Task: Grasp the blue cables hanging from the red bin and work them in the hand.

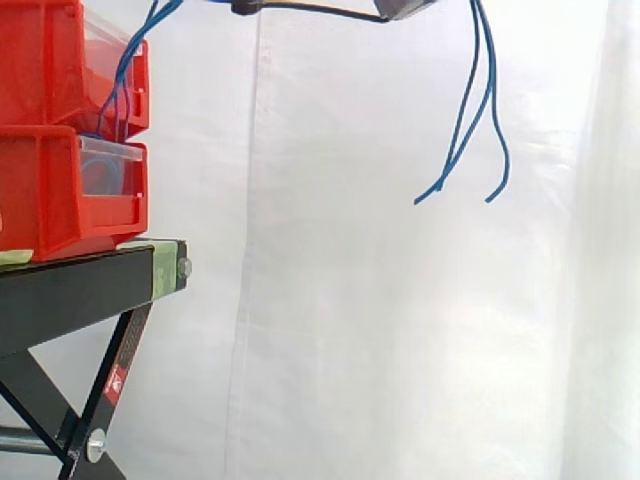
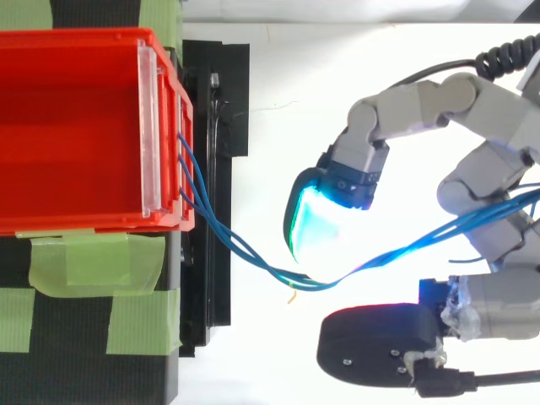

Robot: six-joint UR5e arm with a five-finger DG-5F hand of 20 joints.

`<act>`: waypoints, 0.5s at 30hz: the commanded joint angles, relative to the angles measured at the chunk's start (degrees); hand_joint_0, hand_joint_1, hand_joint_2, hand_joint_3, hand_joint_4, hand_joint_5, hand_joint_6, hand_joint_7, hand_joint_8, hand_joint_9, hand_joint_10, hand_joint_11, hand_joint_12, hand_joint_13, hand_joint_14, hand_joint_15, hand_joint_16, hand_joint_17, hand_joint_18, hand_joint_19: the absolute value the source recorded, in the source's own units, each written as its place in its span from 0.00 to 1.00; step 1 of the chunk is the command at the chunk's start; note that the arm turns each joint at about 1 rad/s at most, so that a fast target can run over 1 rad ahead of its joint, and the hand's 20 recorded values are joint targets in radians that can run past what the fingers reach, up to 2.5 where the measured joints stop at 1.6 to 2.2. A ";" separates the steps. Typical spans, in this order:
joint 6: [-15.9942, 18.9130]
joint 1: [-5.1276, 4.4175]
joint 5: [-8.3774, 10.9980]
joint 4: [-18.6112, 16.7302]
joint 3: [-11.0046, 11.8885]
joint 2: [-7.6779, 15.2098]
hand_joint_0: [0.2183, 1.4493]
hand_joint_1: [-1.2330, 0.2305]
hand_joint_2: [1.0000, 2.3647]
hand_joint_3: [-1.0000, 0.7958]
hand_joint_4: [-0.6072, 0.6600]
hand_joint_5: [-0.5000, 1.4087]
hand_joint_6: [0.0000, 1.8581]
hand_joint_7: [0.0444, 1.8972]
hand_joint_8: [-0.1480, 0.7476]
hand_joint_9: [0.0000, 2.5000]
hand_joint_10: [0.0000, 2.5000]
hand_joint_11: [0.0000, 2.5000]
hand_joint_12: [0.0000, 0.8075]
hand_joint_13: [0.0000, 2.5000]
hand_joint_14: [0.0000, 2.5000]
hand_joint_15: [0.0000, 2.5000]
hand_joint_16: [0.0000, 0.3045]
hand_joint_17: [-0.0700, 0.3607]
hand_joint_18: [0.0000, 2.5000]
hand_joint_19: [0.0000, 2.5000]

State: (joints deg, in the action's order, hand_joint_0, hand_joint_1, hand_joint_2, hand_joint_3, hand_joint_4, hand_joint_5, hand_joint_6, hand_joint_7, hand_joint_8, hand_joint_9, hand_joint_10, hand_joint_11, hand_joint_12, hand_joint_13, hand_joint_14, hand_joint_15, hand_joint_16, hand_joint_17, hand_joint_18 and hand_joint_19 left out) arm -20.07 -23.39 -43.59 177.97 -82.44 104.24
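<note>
Several thin blue cables [image 2: 245, 249] leave the front of the lower red bin and run right across the gap into my hand [image 2: 498, 169]. The hand's fingers are curled round the cables. One fingertip pad [image 2: 319, 224] glows green and cyan right above them, and a dark pad [image 2: 375, 346] sits on their other side. In the side view the cables [image 1: 125, 70] climb from the lower bin out of the top of the picture. Their loose ends [image 1: 470, 110] hang down freely at the right, below a bit of the hand [image 1: 408, 8].
A second red bin [image 1: 40, 190] sits on top of the first on the black stand [image 1: 80, 285]. Green tape [image 2: 93, 261] holds the bins to the stand. A white curtain hangs behind, and open air lies between the stand and the hanging cable ends.
</note>
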 commanded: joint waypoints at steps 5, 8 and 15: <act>0.03 0.01 0.09 0.01 0.00 0.00 0.79 0.39 0.01 0.36 0.66 0.17 0.42 0.54 0.67 0.72 1.00 1.00 0.66 0.76 1.00 0.56 0.67 0.52 1.00 0.30; 0.03 0.01 0.09 0.01 0.00 0.00 0.81 0.40 0.01 0.36 0.67 0.19 0.51 0.51 0.67 0.72 1.00 1.00 0.66 0.76 1.00 0.56 0.67 0.52 1.00 0.30; -0.05 -0.16 0.18 0.10 0.00 0.00 0.88 0.42 0.01 0.52 0.68 0.22 0.57 0.50 0.67 0.72 1.00 1.00 0.66 0.76 1.00 0.56 0.67 0.52 1.00 0.30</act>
State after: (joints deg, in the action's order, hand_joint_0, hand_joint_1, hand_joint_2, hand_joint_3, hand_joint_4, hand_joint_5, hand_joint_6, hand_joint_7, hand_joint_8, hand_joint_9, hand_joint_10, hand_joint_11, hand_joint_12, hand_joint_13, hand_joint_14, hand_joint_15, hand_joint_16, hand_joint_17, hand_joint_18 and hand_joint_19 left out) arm -20.12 -23.42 -43.46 178.06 -82.43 104.24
